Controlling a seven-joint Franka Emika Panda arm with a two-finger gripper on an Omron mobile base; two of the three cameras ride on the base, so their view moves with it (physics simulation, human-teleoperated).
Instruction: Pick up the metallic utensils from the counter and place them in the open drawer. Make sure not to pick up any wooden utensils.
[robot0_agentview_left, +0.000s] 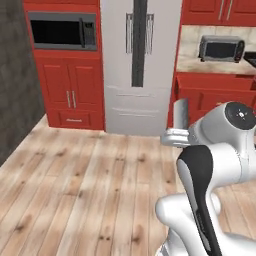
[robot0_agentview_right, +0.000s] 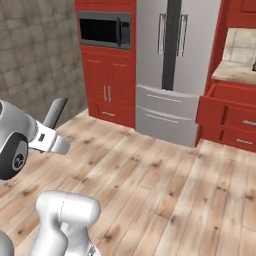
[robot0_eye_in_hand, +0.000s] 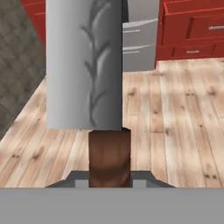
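The knife (robot0_eye_in_hand: 83, 65) sits in the pincer (robot0_eye_in_hand: 109, 177), which is closed on its brown handle, blade up, above the floor. The open drawer (robot0_agentview_right: 230, 107) is well apart, so placing is left

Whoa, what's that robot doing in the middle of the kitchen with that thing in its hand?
The arm is holding a knife by its brown handle, grey blade pointing out from the gripper. It stands out on the wooden floor, facing the fridge. To the right, a red drawer stands pulled open under the stone counter. The knife is not in the drawer yet.
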